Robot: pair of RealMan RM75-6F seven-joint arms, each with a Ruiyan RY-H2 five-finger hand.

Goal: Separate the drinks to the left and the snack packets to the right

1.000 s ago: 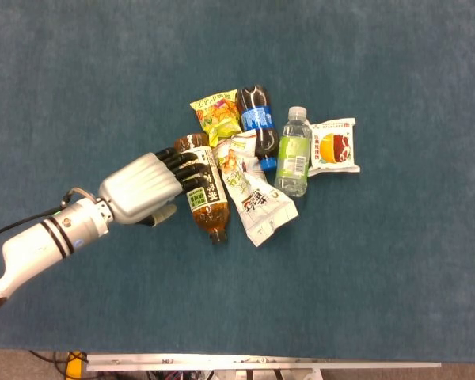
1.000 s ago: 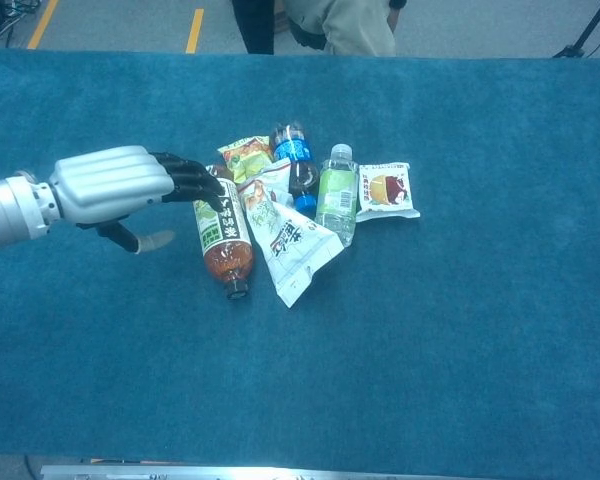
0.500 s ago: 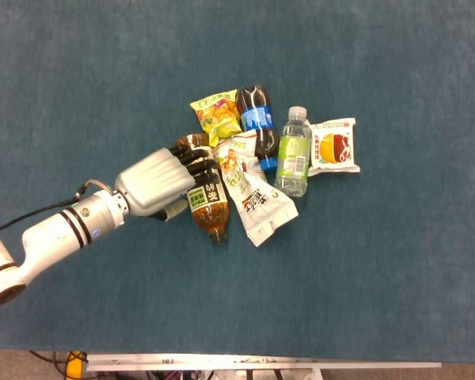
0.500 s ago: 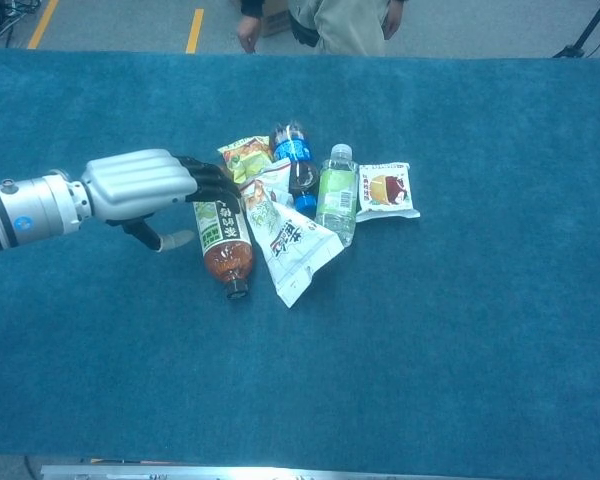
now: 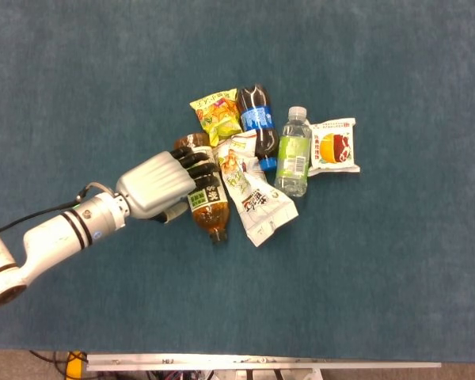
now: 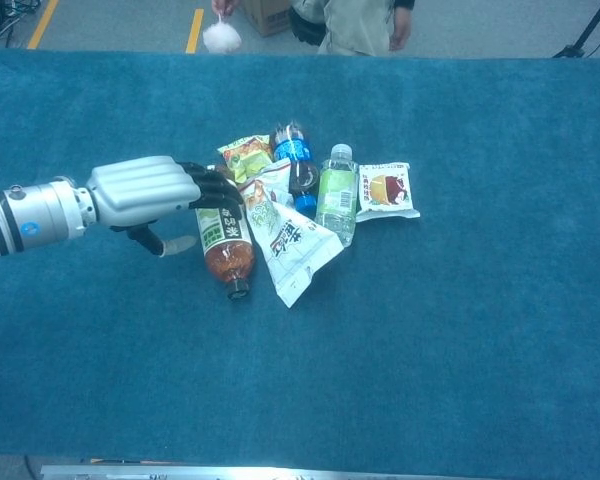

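One hand works here — the left hand (image 5: pixel 160 184) drapes its dark fingers (image 5: pixel 196 160) over the brown tea bottle (image 5: pixel 207 207) at the pile's left edge on the counter (image 5: pixel 79 79), thumb low beside it, so whether they clamp it I cannot tell. Judging by that, the first drink is being taken; next comes a drag leftward — clear of the white snack packet (image 5: pixel 253 196) touching its right side.

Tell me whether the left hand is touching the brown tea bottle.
Touching. In the head view the left hand's dark fingers lie across the upper part of the brown tea bottle with no gap showing.
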